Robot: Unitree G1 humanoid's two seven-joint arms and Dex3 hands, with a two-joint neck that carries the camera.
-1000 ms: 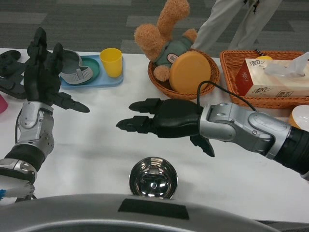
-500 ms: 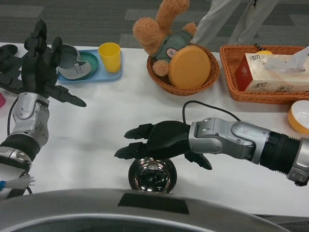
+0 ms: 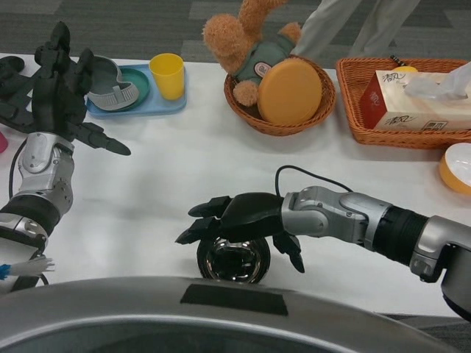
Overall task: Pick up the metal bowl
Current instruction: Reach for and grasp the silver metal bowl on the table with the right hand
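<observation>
The shiny round metal bowl (image 3: 233, 259) sits at the near edge of the white table (image 3: 184, 176). The right hand (image 3: 239, 220) lies over its top, fingers spread wide, not gripping it. The left hand (image 3: 60, 92) is raised at far left, fingers splayed, holding nothing

The white table (image 3: 184, 176) carried a metal bowl (image 3: 232, 260) directly beneath the right hand (image 3: 239, 218). Beyond that hand stood a round wicker basket (image 3: 254, 120), and farther to its right a rectangular wicker basket (image 3: 353, 110) and an orange-rimmed bowl (image 3: 456, 168). A blue tray (image 3: 140, 109) lay just to the right of the raised left hand (image 3: 57, 92).
</observation>
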